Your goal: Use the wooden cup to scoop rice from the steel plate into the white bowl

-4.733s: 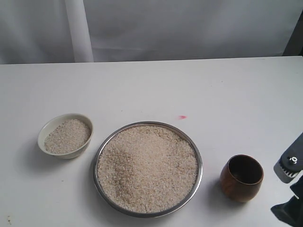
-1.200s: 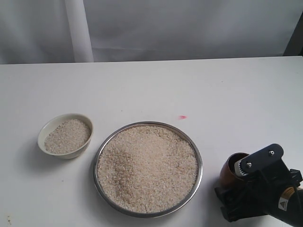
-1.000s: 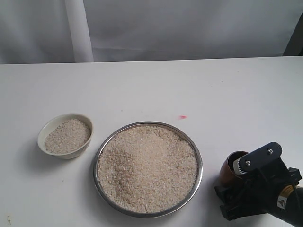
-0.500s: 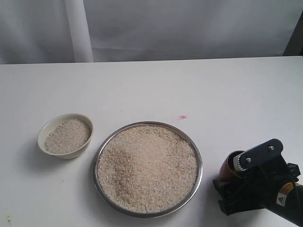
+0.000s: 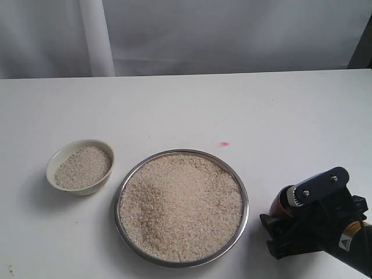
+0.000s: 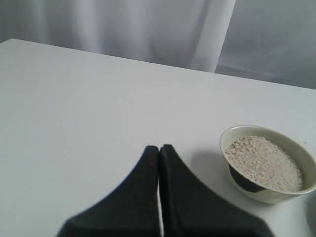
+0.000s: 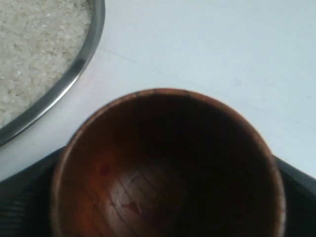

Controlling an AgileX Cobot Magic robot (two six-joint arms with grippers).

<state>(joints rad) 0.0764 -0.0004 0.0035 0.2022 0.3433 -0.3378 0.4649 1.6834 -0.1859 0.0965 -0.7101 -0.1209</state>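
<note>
The steel plate sits front centre, heaped with rice. The white bowl, to its left, holds some rice too. The wooden cup stands upright and empty to the right of the plate. My right gripper is down around it, open, with a dark finger on each side of the cup and close to its wall. The plate's rim passes just beyond the cup. My left gripper is shut on nothing, with the bowl off to one side.
A small red mark lies on the white table behind the plate. A white curtain hangs along the table's far edge. A dark post stands at the far right.
The right arm has come in from the right edge and reached around the cup, creeping slightly further onto it in the last second. The cup has shifted slightly back; plate and bowl have not moved.
</note>
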